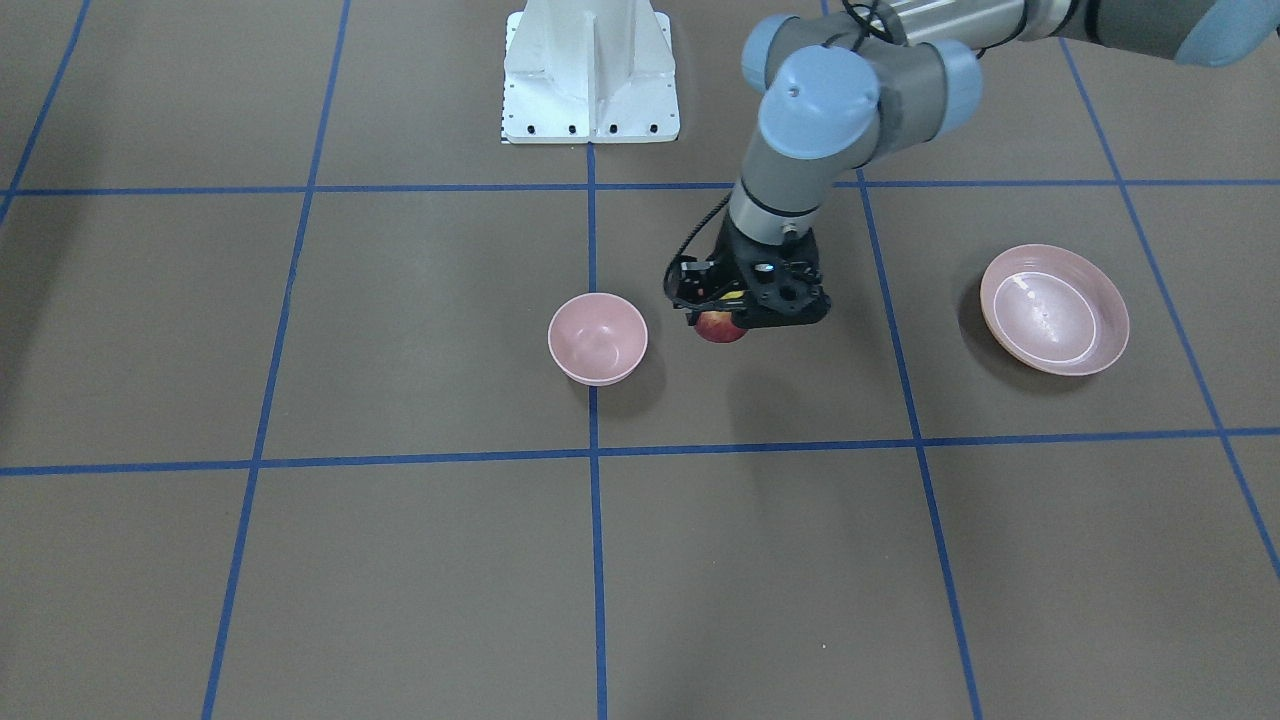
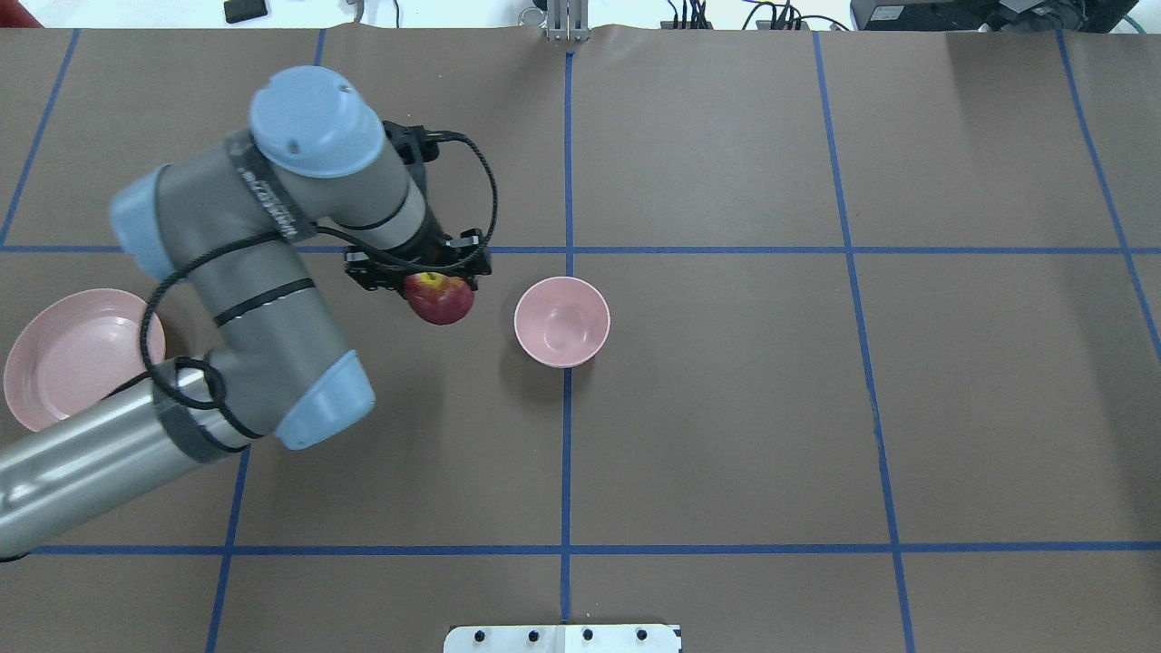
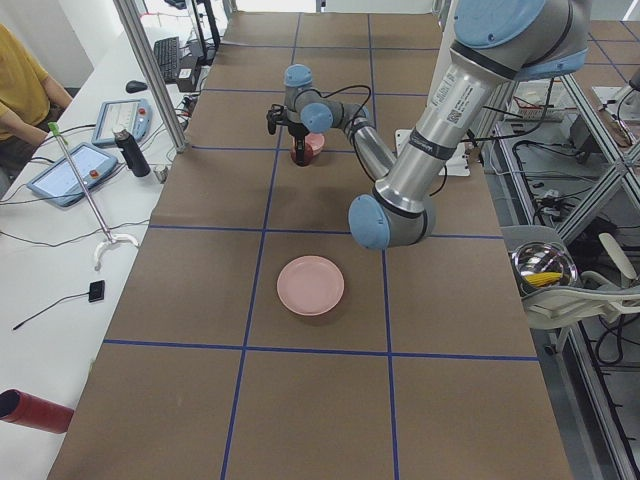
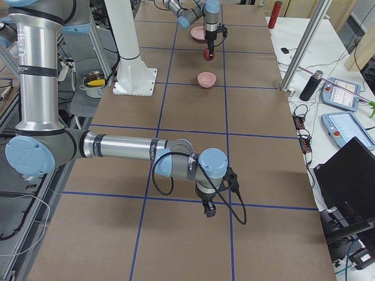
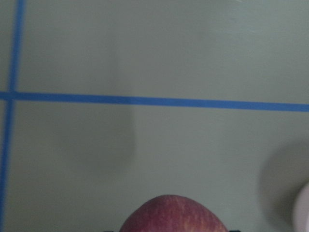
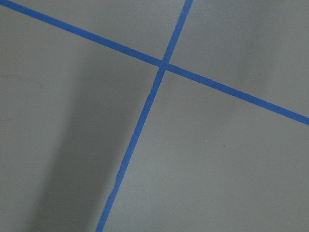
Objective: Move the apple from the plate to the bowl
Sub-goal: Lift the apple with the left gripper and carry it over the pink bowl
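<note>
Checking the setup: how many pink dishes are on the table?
2. The bowl sits at the middle of the table; the plate lies toward the robot's left.

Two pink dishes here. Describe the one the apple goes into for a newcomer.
Follow the blue tape line down the table's middle: the bowl sits on it, beside the apple in the left gripper. It is small and deep; the plate is wide and shallow.

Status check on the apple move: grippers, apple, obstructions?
Left gripper shut on the apple, off the plate, short of the bowl. Right gripper far off down the table, state unreadable. Bowl empty, nothing seen between.
</note>
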